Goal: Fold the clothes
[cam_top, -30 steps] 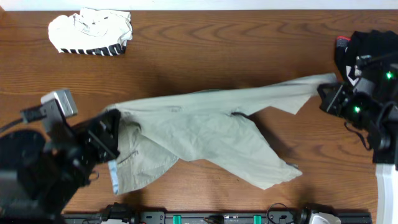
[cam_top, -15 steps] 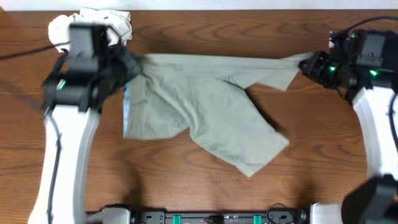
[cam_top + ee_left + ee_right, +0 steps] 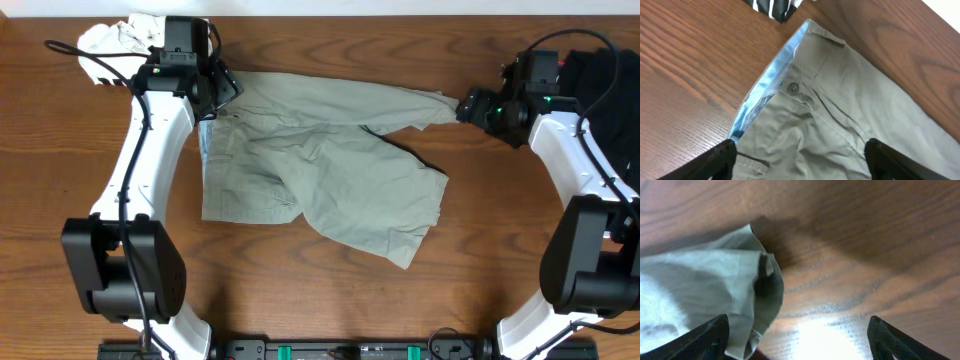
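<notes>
Khaki shorts [image 3: 330,175] lie between left hand [image 3: 224,88] and right hand [image 3: 465,105], both gaping wide.

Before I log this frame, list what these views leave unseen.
White striped garment: overhead, the left arm covers part; left wrist, top edge crops it.
Black garment: overhead, right arm and frame edge hide most.
Khaki shorts: overhead, folded-over leg hides the layers beneath.

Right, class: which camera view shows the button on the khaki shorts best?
The left wrist view: the button is close and sharp on the waistband. Overhead shows the whole shorts, but the button is too small to find. The right wrist view shows only a leg end.
</notes>
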